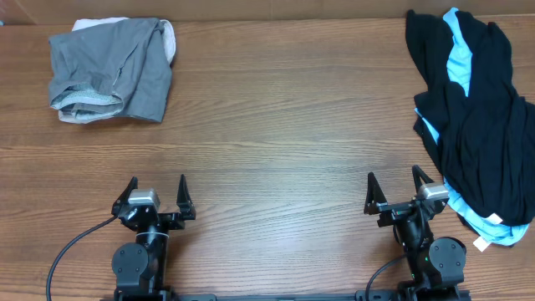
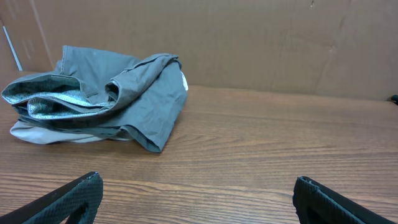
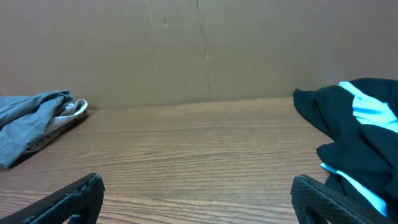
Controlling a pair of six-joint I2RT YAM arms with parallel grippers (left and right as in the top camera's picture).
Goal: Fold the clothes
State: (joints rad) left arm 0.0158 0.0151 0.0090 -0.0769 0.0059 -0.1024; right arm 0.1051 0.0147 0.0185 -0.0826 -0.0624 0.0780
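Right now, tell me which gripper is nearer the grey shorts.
Left. The left gripper sits on the same side as the shorts; the right gripper is across the table.

Grey shorts point(image 1: 113, 71) w/ cream garment point(image 1: 167, 38) beneath; black garment point(image 1: 485, 125), light-blue garment point(image 1: 458, 58).

The left arm point(image 1: 138, 259) sits at the table's near edge, left of the middle; the right arm point(image 1: 435, 251) sits at the same edge, toward the near right corner. Both are drawn back and raised above the table. The left gripper point(image 1: 157, 179) and right gripper point(image 1: 393, 174) point at the far edge, jaws spread wide and holding nothing, their fingers point(image 2: 74, 199) dark.
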